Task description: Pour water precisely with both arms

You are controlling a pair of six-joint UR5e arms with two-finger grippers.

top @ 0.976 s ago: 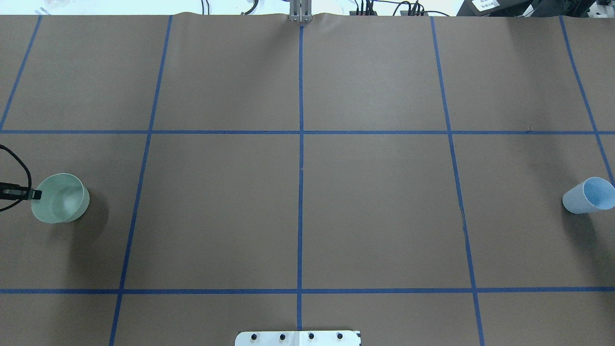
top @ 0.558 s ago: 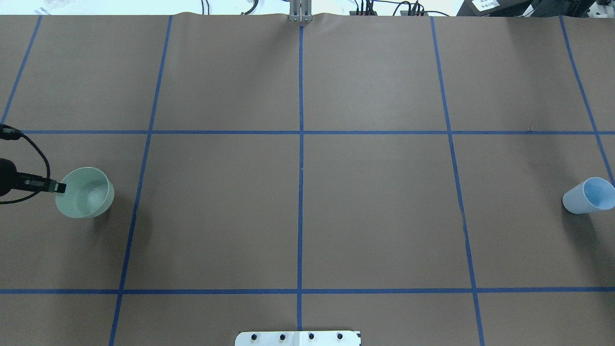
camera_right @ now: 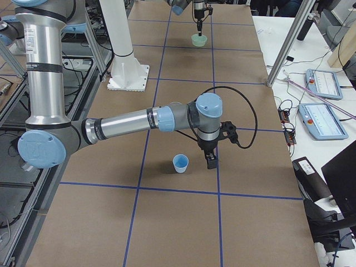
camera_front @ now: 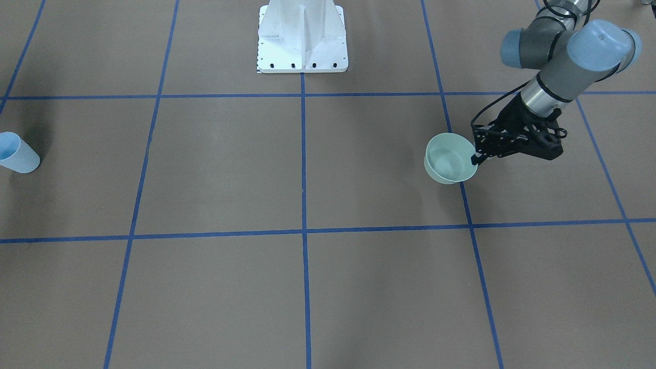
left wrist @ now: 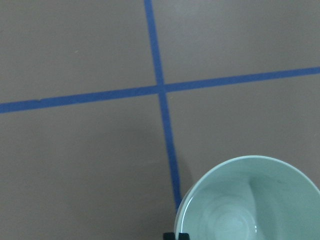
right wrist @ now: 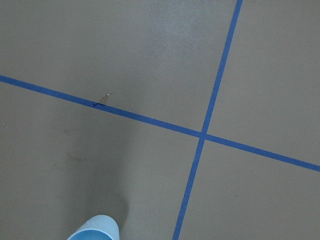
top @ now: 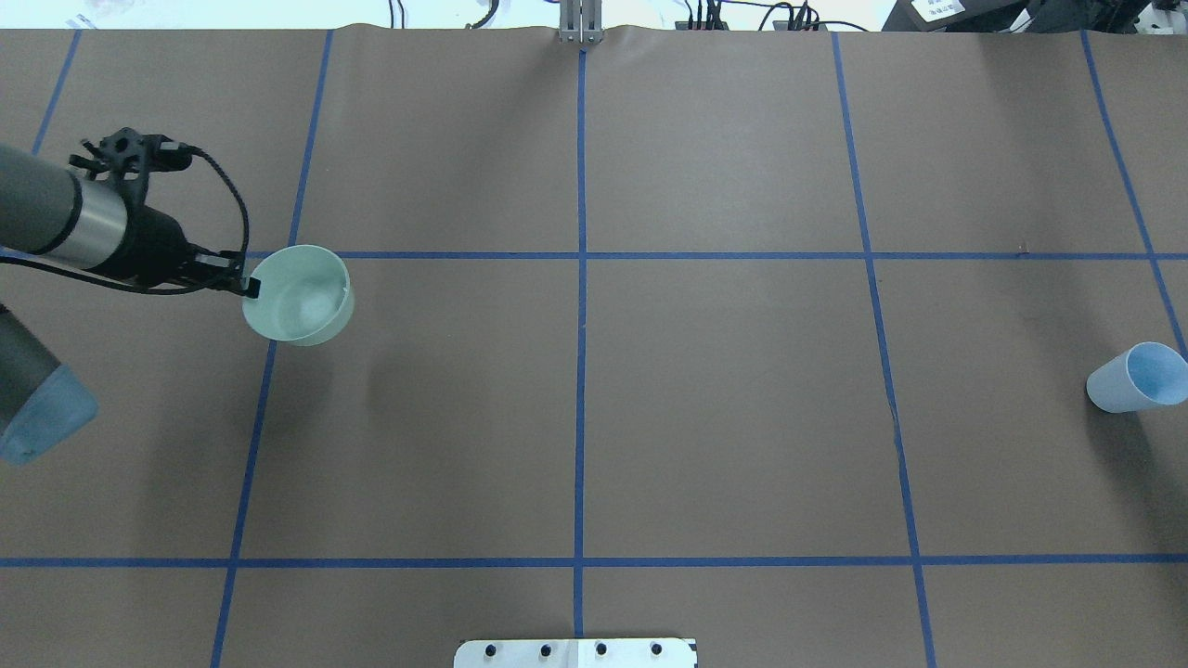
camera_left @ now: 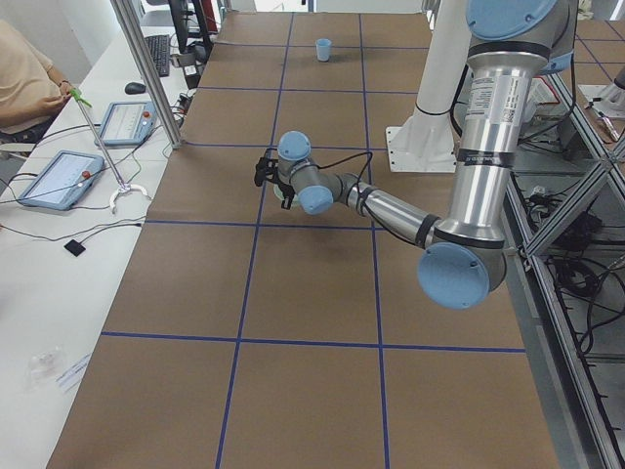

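Note:
My left gripper (top: 249, 286) is shut on the rim of a pale green bowl (top: 299, 297) and holds it upright above the table, near a tape crossing. It also shows in the front view (camera_front: 476, 157) with the bowl (camera_front: 449, 160). In the left wrist view the bowl (left wrist: 260, 200) looks empty. A light blue cup (top: 1137, 378) stands at the table's right edge. My right gripper (camera_right: 210, 162) shows only in the right side view, just beside the cup (camera_right: 180, 163). I cannot tell whether it is open.
The white bolted pedestal (camera_front: 302, 37) stands at the robot's side of the table. Blue tape lines (top: 581, 371) divide the brown table into squares. An operators' desk with tablets (camera_right: 320, 83) and a metal post (camera_right: 289, 44) lie beyond the far edge.
My left arm has carried the green bowl to the right and away from the robot, from the left edge to the tape crossing. The blue cup has not moved.

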